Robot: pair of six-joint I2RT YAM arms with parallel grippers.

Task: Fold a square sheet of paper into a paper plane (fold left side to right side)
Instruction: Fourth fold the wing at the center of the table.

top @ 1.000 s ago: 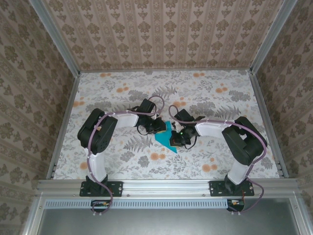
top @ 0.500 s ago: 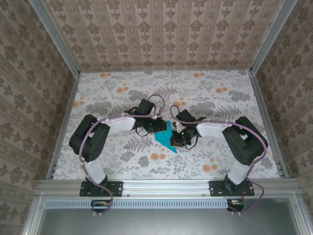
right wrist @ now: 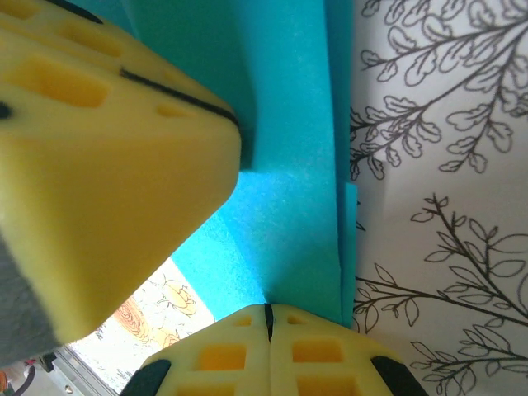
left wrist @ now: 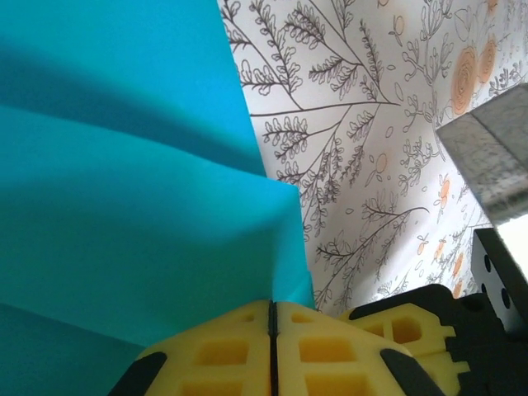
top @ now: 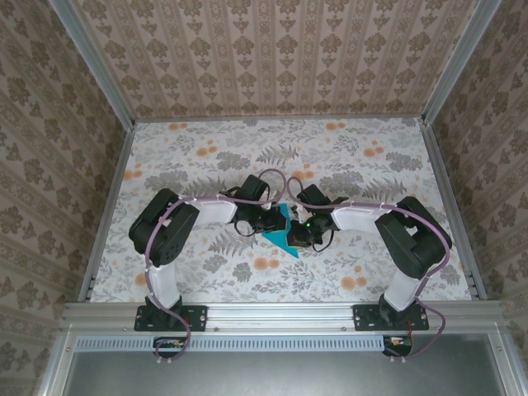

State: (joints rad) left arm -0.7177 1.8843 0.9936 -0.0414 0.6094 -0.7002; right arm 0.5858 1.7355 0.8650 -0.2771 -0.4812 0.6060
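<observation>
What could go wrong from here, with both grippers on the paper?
1. The left gripper and right gripper both press on the thin paper; diverging pulls could tear it.
2. The paper billows in the left wrist view, so the crease may land crooked.
3. The grippers crowd together and might collide.

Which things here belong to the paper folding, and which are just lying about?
In the job: turquoise paper sheet, left arm's fingers, right arm's fingers, both pressing on it.
Just around: flowered table cover, patterned walls, metal frame rail.
</observation>
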